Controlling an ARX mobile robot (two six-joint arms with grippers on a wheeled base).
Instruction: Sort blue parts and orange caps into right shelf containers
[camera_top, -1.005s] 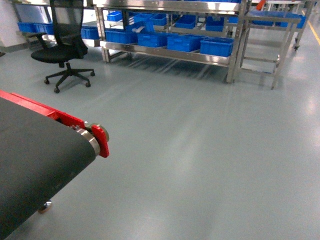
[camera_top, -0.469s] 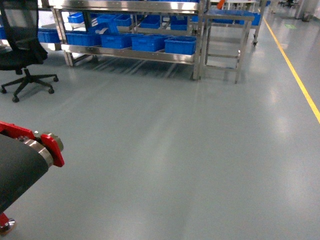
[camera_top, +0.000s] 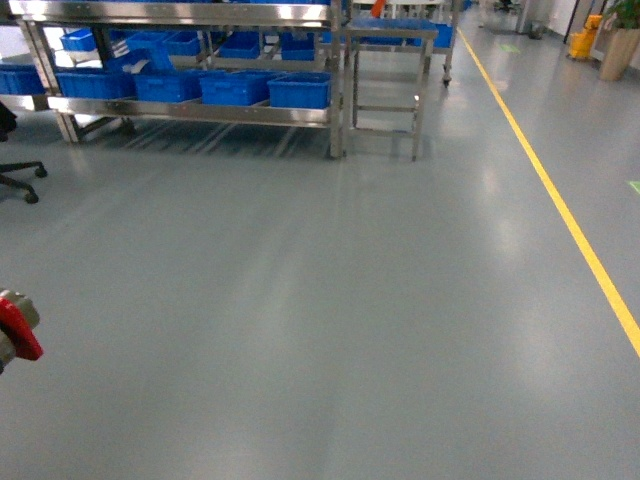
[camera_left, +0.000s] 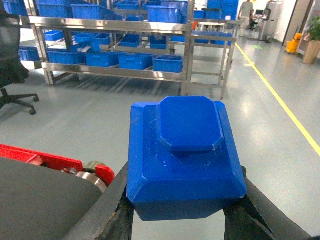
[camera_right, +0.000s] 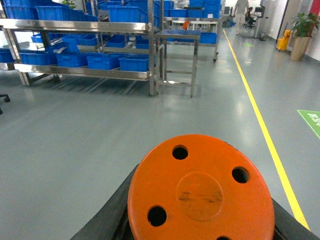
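Note:
In the left wrist view my left gripper is shut on a blue part, a chunky block with bevelled edges and a raised octagonal top. The right wrist view shows my right gripper shut on an orange cap, a round disc with several holes. Neither gripper shows in the head view. Bright-blue crates sit in a row on the low level of a steel shelf rack far ahead at the left. Those crates show in both wrist views too.
The conveyor's red end pokes in at the left. A small steel table stands right of the rack. An office chair's foot is at the left edge. A yellow floor line runs along the right.
The head view has swung to the right: the rack, chair and conveyor have slid left, most of the belt has left the frame, and the yellow line has come into view.

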